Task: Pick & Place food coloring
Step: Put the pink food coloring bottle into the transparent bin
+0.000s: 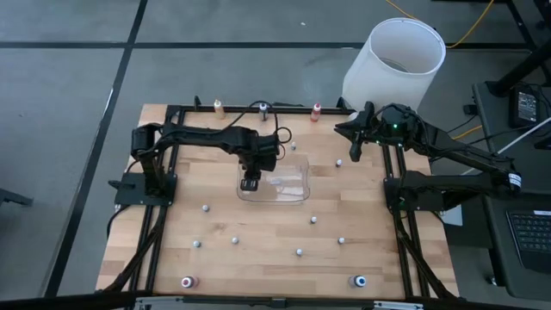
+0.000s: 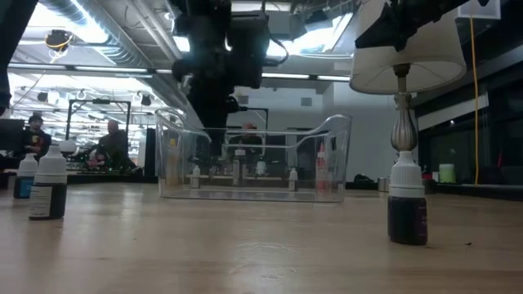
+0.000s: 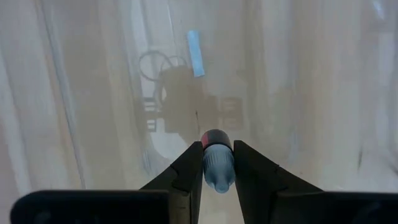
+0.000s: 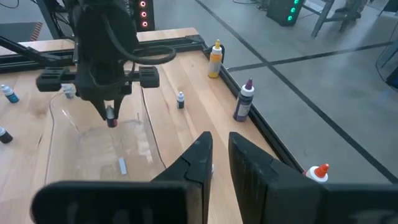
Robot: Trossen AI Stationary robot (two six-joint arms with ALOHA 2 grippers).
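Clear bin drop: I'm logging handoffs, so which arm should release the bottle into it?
Left. Its hand already grips the small bottle over the clear bin; the right hand waits off at the table's edge.

— How's the light where you're looking?

— Even and soft from above: your table (image 1: pixel 215 224) shows only faint shadows. In your low view, ceiling strip lights (image 2: pixel 114 33) glare behind dark, silhouetted arms.

— Anything soft or blurred?

— Your left wrist view is hazy; the clear bin's floor (image 3: pixel 93 93) carries a dim reflection. The near tabletop in the low view blurs.

red bottle (image 4: pixel 111 116), clear tray (image 1: pixel 297 185), white lampshade (image 1: pixel 392 65)
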